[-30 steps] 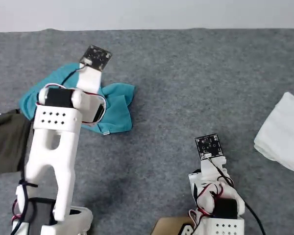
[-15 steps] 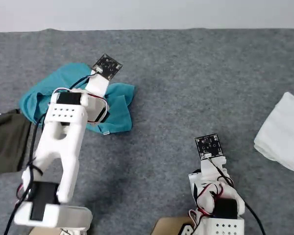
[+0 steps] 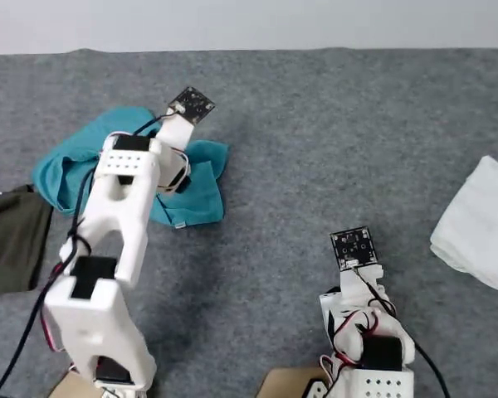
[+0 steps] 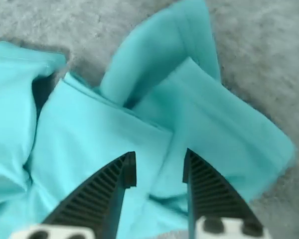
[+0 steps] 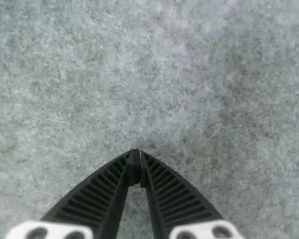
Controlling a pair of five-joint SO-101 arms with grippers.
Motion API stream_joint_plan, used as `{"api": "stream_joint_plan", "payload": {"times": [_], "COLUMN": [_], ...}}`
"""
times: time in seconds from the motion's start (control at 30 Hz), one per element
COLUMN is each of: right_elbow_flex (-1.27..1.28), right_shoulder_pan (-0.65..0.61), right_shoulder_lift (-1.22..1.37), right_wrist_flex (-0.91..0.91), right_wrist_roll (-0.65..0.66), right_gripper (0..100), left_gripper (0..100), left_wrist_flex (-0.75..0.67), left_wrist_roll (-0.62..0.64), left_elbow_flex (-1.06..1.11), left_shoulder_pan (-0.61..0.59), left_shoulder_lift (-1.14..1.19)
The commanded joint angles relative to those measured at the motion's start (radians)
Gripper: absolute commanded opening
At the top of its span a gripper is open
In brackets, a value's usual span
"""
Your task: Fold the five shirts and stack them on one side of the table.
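**Left claw [image 4: 159, 158] spread over the teal shirt [image 4: 89, 134]**

Jaws of the left claw stand moderately apart and hold nothing, with a folded edge of the teal shirt running between them. Judged from that, the arm is lined up to pinch this edge and carry on the fold. Whether the fingertips already press the cloth is hard to tell.

The shirt lies crumpled on the grey felt table [image 3: 332, 124] toward its far left. One sleeve or corner is doubled back on itself, so the folding looks barely begun. In the high view the left arm [image 3: 116, 215] crosses the garment and covers its middle, so its full outline cannot be read.

The right claw [image 5: 137, 155] is pinched closed on nothing above bare felt, close to its own base, likely parked out of the way.

A white shirt [image 3: 481, 224], seemingly folded, sits at the right side and is cut off by the frame. A dark olive shirt [image 3: 12, 240] is cut off at the left, just beside the teal one and perhaps touching it. Three garments can be counted.
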Motion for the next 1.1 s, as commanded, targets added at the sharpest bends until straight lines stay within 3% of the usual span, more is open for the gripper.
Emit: {"api": "stream_joint_plan", "payload": {"times": [0.0,0.47,0.57,0.8,1.07], "right_elbow_flex": [0.015,0.015,0.015,0.015,0.015], "right_shoulder_pan": [0.013,0.013,0.013,0.013,0.013], "right_shoulder_lift": [-0.01,-0.01,-0.01,-0.01,-0.01], "right_wrist_flex": [-0.01,-0.01,-0.01,-0.01,-0.01], "right_wrist_roll": [0.006,0.006,0.006,0.006,0.006], "right_gripper": [0.9,0.9,0.9,0.9,0.9], "left_gripper": [17,16,15,1,0], "left_wrist_flex": [-0.012,0.219,0.226,0.287,0.361], "left_wrist_roll": [-0.009,-0.055,-0.055,-0.06,-0.057], "left_elbow_flex": [-0.151,-0.526,-0.542,-0.545,-0.619], "left_shoulder_pan": [-0.029,-0.049,-0.049,-0.046,-0.049], "left_shoulder_lift": [0.066,0.324,0.325,0.322,0.316]}}
